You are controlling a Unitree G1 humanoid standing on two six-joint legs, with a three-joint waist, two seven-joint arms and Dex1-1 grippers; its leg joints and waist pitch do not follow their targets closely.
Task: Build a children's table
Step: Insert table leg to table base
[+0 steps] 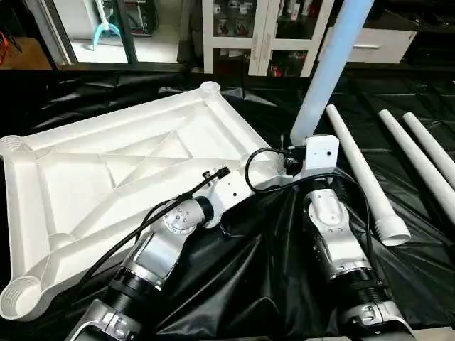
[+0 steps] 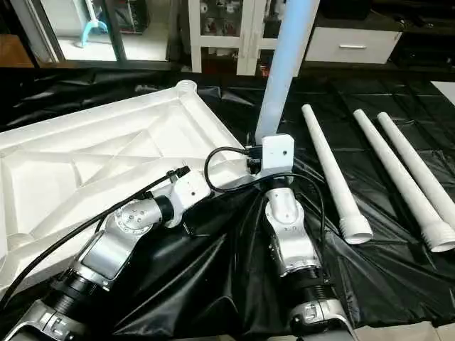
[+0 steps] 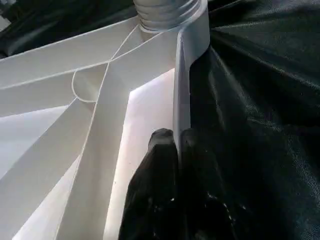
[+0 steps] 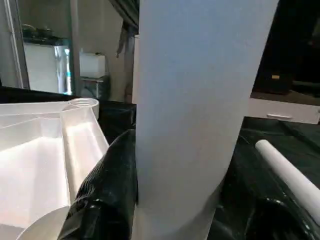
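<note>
The white table top lies upside down on the black sheet, ribs and round corner sockets facing up. My left gripper is shut on the top's near rim, one finger on each side of the thin wall. My right gripper is shut on a white leg that stands upright, leaning slightly right, over the top's near-right corner socket. A black finger presses on the leg's side. Whether the leg's end sits in the socket is hidden behind my wrist.
Three loose white legs lie side by side on the black sheet to the right. A white glass-door cabinet and a white drawer unit stand at the back.
</note>
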